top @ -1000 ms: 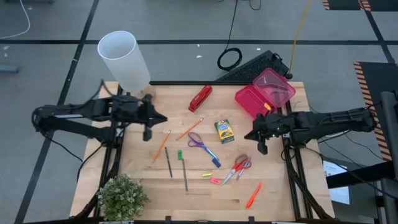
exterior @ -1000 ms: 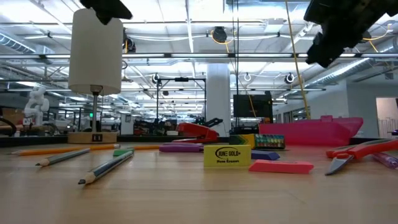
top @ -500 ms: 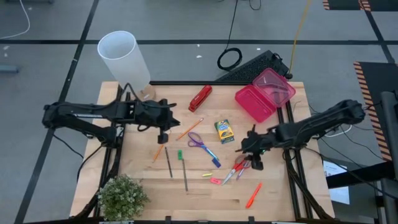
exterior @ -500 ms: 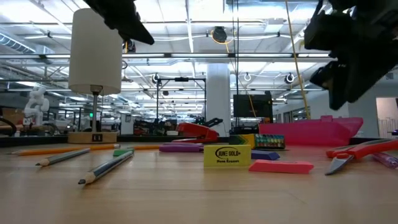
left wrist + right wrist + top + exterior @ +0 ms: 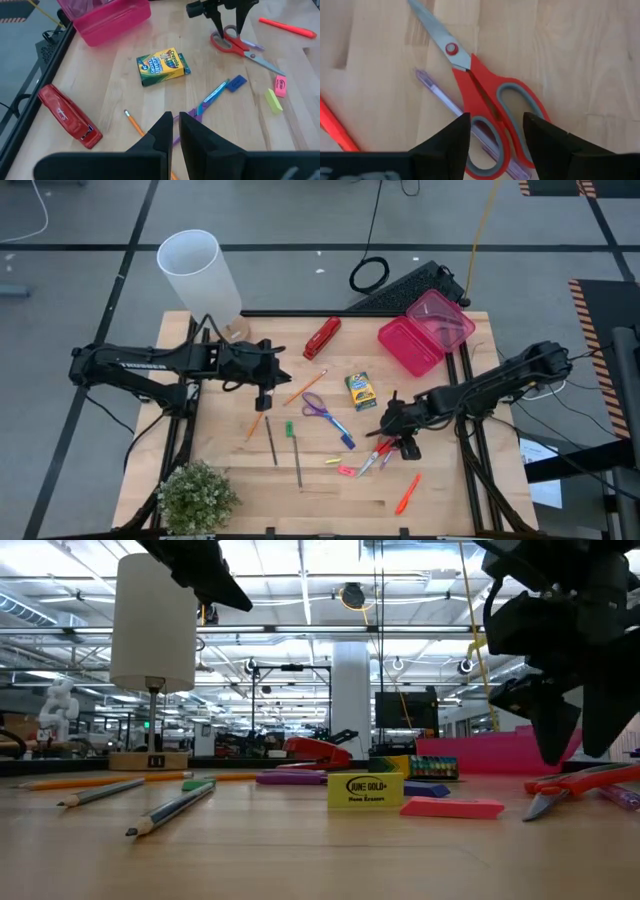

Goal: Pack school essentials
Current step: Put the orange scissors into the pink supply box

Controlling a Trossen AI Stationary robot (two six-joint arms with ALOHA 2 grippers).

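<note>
The red-handled scissors (image 5: 378,452) lie near the table's right front, across a purple pen (image 5: 440,97). My right gripper (image 5: 495,145) is open and hovers low, one finger on each side of the scissors' handles (image 5: 512,112), clear of them in the low view. My left gripper (image 5: 262,398) hangs shut, well above an orange pencil (image 5: 256,420), left of centre. Purple scissors (image 5: 318,406), a crayon box (image 5: 360,391), two dark pencils (image 5: 271,441), small erasers (image 5: 347,471) and an orange marker (image 5: 407,493) lie flat on the wood.
A red stapler (image 5: 322,337) and an open pink box (image 5: 425,332) sit at the far side. A white cylinder (image 5: 200,277) stands at the far left corner and a potted plant (image 5: 197,497) at the near left corner. A keyboard (image 5: 405,288) lies beyond the far edge.
My right gripper has moved toward the table's left and near edges and come down over the red scissors' handles, opening. My left gripper has moved toward the table's right, over the orange pencil, then held still. Nothing on the table has moved.
</note>
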